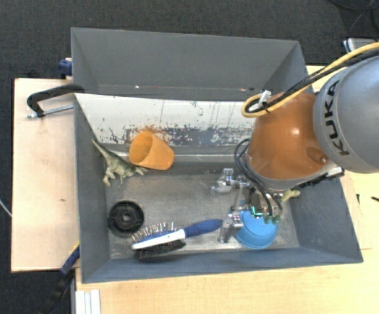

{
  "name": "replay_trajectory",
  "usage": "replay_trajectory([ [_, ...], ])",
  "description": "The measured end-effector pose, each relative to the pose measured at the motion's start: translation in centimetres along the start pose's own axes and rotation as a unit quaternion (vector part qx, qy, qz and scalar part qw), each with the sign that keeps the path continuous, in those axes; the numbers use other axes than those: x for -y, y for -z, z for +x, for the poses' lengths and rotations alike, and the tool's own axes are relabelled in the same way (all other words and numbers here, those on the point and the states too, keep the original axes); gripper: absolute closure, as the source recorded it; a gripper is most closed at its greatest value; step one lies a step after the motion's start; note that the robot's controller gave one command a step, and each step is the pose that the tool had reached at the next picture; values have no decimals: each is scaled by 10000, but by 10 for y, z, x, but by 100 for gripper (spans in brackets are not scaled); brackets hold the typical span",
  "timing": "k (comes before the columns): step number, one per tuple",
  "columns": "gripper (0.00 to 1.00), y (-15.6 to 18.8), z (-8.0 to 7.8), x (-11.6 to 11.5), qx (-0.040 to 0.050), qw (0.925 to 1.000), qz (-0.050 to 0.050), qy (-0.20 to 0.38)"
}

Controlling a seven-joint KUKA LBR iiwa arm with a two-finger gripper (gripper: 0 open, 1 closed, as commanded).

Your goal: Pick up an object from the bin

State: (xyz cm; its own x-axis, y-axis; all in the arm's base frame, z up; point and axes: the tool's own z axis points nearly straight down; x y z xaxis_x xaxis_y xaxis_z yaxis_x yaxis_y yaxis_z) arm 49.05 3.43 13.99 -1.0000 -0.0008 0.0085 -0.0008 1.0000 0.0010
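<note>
My gripper [228,204] hangs low over the right part of the bin floor, open, its two metal fingers spread apart with only bare floor showing between them. The nearer fingertip stands right at the end of the blue handle of a hairbrush [176,236], which lies along the front wall with its black and white bristle head to the left. A blue round cup [257,234] sits just right of that fingertip, partly hidden under the gripper's body.
An orange cup [151,150] lies on its side by the back wall. A pale green toy dinosaur [116,166] stands to its left, and a black round disc [125,216] rests at the front left. The arm's orange cover overhangs the bin's right side.
</note>
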Motion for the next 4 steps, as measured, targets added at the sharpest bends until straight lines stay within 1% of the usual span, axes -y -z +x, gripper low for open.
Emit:
replay_trajectory([
  [1, 0, -63, -9, 2, 13, 9982, -2, -595],
  [2, 100, -61, -10, 2, 31, 9983, -4, -588],
  [3, 100, 37, -12, 2, 98, 9979, -11, -637],
  [4, 100, 94, -11, 12, 99, 9982, -5, -598],
])
